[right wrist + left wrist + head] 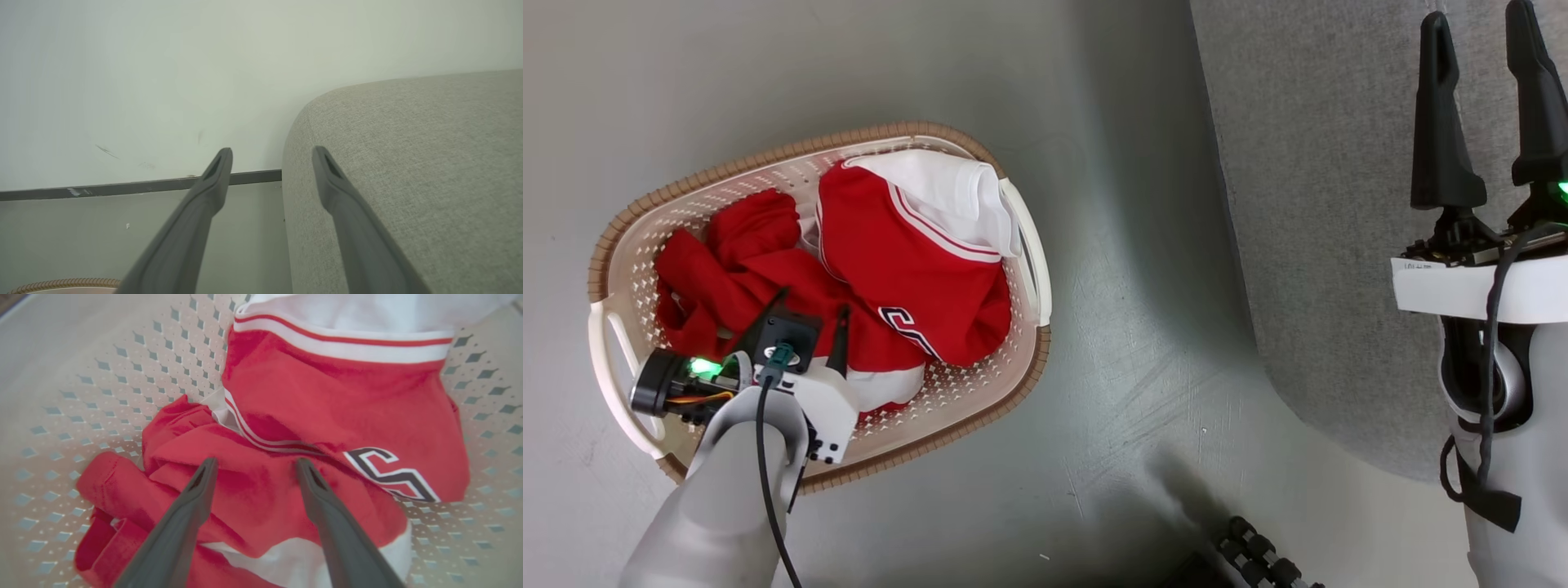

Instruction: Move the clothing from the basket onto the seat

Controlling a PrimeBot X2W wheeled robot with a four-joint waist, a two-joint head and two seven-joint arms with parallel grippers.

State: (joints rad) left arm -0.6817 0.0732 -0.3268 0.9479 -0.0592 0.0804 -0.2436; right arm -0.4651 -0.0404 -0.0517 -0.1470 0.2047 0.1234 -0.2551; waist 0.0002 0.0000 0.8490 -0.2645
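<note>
Two red sports garments with white trim [768, 273] lie heaped in the oval cream-white perforated plastic basket with a brown woven-look rim [768, 155], and the left gripper [814, 300] is lowered over them.

The basket stands on the grey floor [1127, 343], just beside the large grey fabric-upholstered sofa [1323, 204] but apart from it. The red jersey with dark navy white-edged letters [907, 269] fills the basket's sofa-side half and overlaps the crumpled garment next to it. The left gripper's jaws are spread wide with nothing between them, their tips right at the rumpled red cloth beside the lettering; I cannot tell whether they touch it. The right gripper [1478, 12] hangs over the sofa's rounded edge, jaws spread and empty. No clothing lies on the sofa.
</note>
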